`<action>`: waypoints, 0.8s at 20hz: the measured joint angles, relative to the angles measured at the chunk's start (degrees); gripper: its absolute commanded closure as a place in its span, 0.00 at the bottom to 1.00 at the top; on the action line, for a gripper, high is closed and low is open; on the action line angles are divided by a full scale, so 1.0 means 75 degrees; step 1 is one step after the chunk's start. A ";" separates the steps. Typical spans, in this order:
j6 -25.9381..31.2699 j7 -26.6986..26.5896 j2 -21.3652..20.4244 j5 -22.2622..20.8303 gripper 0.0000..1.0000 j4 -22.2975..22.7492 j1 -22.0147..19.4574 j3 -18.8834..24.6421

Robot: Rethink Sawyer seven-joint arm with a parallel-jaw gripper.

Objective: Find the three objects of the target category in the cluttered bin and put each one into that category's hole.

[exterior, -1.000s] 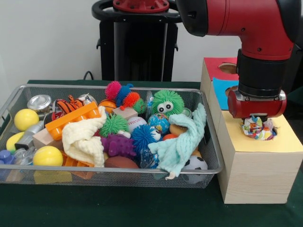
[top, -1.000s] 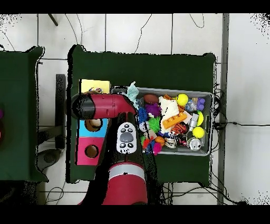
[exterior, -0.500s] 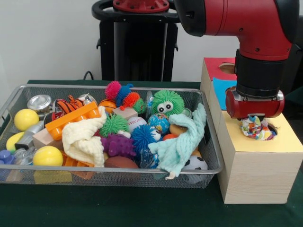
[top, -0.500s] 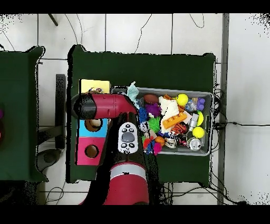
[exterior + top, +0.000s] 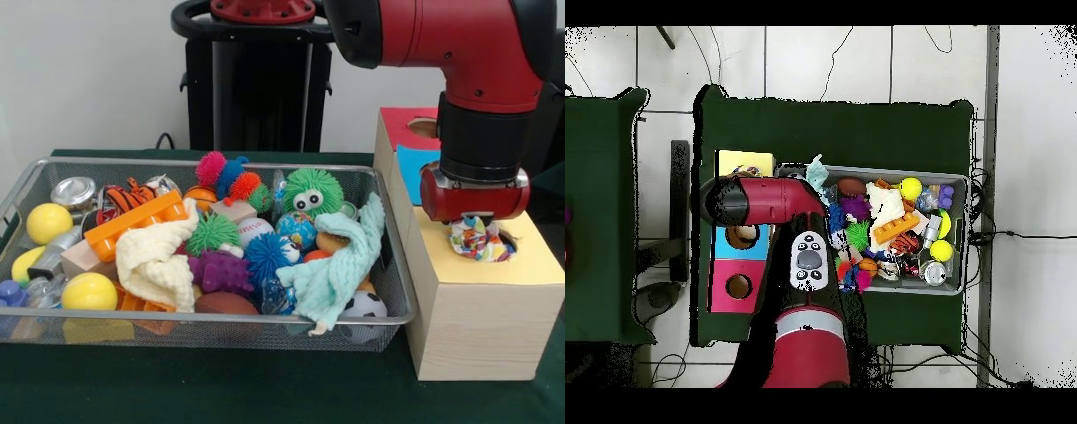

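A: Bin first, left to right, quick.

B: Wire bin (image 5: 26, 181) sits on the green counter (image 5: 221, 393), taking up its left and middle. Along the bin's left edge: yellow ball (image 5: 48, 223), a metal jar lid (image 5: 73, 191) behind it, and a second yellow ball (image 5: 89, 291) at the front left corner. Next, an orange block (image 5: 132, 225) lying tilted, with the cream cloth (image 5: 159, 261) draped in front of it. Mid-bin: purple knobby toy (image 5: 221, 271), green spiky ball (image 5: 212, 232), blue spiky ball (image 5: 267, 256). By the back rim are the pink spiky ball (image 5: 210, 166) and the green fuzzy toy with eyes (image 5: 311, 192). The mint cloth (image 5: 340, 261) hangs over the bin's right front corner, with a soccer ball (image 5: 364, 307) under it.

A: And you?

B: My hand (image 5: 477, 231) is just right of the bin, directly over the wooden box (image 5: 472, 327) at the counter's right edge. It's low over the hole in the box's yellow panel (image 5: 530, 265).

A: The task thing?

B: The multicolored crumpled ball (image 5: 478, 240) is in that yellow hole, its top poking above the rim, right under my wrist.

A: Hand wide or narrow? Holding it?

B: I cannot tell; the red wrist housing covers the tips. In the overhead view my arm (image 5: 770, 200) covers the spot too. Behind on the box are the blue panel (image 5: 417, 168) and the red panel (image 5: 410, 124), each with its own hole.
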 measured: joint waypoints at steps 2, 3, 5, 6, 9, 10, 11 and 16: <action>-0.0035 0.0000 -0.0066 -0.0003 1.00 0.0094 -0.0118 0.0132; -0.0073 0.0000 -0.0109 -0.0002 1.00 0.0164 -0.0188 0.0209; -0.0158 0.0000 -0.0196 -0.0002 1.00 0.0308 -0.0331 0.0366; -0.0274 0.0000 -0.0295 -0.0013 1.00 0.0478 -0.0494 0.0546; -0.0641 0.0000 -0.0624 -0.0084 1.00 0.1034 -0.0990 0.1082; -0.0701 0.0000 -0.0692 -0.0100 1.00 0.1142 -0.1082 0.1181; -0.0786 0.0000 -0.0825 -0.0143 1.00 0.1326 -0.1237 0.1348; -0.0836 0.0000 -0.1240 -0.0344 1.00 0.1731 -0.1492 0.1596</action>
